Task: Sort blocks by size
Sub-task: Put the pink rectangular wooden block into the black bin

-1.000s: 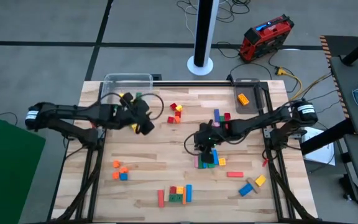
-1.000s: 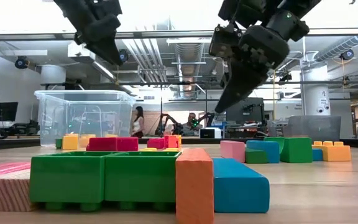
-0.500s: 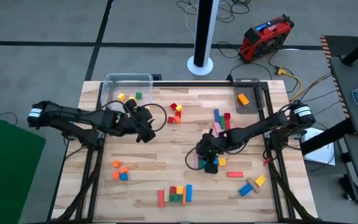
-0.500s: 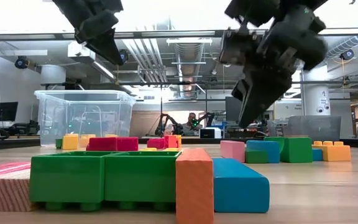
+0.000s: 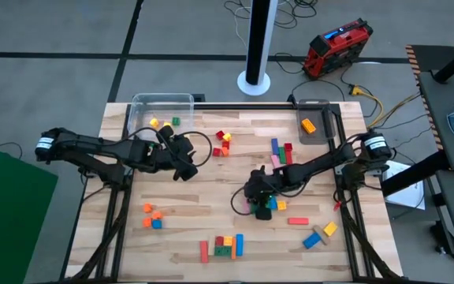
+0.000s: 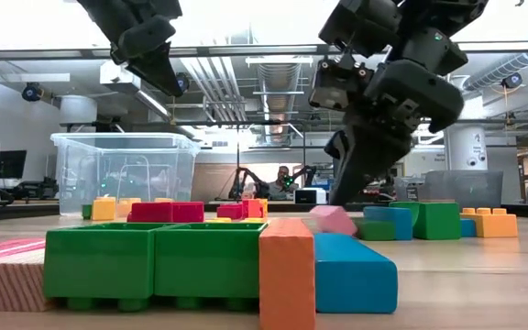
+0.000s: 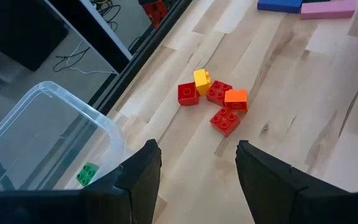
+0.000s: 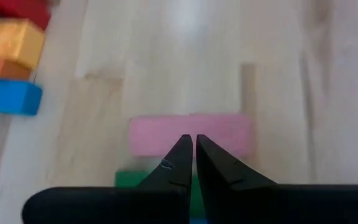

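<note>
- Right claw is what I'm working with: its fingers are pressed together with nothing between them, tips right at the near edge of the pink bar.
- From above I see that claw low over the block cluster near the bench middle.
- Beside the pink bar I see a green block.
- Left claw hangs spread, near the clear tub.
- Ahead of it, beside the tub, sits a red, yellow and orange block cluster.
</note>
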`<control>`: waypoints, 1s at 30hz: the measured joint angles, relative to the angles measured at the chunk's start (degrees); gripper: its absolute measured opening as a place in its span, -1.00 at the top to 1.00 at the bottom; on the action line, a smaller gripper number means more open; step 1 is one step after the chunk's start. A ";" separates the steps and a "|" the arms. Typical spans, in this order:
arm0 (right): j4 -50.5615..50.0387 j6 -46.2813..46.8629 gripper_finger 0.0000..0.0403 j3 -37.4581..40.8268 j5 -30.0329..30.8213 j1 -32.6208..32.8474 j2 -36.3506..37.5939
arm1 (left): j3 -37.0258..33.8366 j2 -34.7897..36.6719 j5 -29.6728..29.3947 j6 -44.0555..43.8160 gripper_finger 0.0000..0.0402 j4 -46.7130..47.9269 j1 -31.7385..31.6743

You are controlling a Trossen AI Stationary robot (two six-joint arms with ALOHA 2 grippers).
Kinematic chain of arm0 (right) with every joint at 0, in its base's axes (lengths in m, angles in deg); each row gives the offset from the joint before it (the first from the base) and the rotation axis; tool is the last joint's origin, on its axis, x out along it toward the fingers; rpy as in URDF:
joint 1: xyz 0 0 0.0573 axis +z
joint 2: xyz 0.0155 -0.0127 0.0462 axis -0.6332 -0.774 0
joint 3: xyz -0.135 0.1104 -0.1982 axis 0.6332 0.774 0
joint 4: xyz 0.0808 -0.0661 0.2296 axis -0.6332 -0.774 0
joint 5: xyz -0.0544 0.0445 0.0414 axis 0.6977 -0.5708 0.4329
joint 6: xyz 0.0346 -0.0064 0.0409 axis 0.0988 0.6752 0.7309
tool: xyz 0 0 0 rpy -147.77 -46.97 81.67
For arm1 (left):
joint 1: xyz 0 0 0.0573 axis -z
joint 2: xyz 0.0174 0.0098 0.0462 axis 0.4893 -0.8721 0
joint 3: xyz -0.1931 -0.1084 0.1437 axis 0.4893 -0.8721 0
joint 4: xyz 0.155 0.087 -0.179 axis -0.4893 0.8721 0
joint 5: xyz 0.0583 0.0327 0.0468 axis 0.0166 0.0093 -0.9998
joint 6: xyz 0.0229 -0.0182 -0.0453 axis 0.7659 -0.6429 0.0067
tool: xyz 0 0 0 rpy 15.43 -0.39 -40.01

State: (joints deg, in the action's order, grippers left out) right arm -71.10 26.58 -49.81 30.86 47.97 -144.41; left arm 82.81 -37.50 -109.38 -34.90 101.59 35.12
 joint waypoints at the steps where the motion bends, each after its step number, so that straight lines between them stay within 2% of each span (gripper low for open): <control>1: 0.83 -0.50 0.94 0.00 0.03 -0.31 0.00 | 0.00 0.00 -0.02 -0.07 0.08 -0.03 0.00; 5: 4.49 -2.26 0.94 0.00 0.18 -1.54 0.00 | 0.00 0.02 0.00 -0.13 0.08 0.00 0.00; 13: 4.69 -4.91 0.93 -0.14 0.86 -2.67 0.04 | 0.00 0.02 0.00 -0.06 0.08 0.02 0.00; 17: 4.53 -7.33 0.82 -0.73 0.89 -1.76 -0.14 | 0.00 0.02 -0.01 0.01 0.08 0.02 -0.02; 22: 4.53 -9.49 0.43 -2.40 0.97 -0.79 -0.25 | 0.00 0.02 0.00 0.50 0.08 0.09 0.00; 27: 4.33 -4.48 -0.15 -4.97 1.20 0.56 -3.80 | 0.00 0.02 0.04 0.50 0.08 0.59 -0.02; 30: 3.66 -4.19 -0.51 -6.54 3.44 2.37 -6.66 | 0.00 0.04 0.04 0.52 0.08 1.07 -0.02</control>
State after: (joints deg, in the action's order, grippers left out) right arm -67.43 22.39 -56.35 34.30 50.34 -151.06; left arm 82.81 -37.45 -109.33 -34.38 102.66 35.10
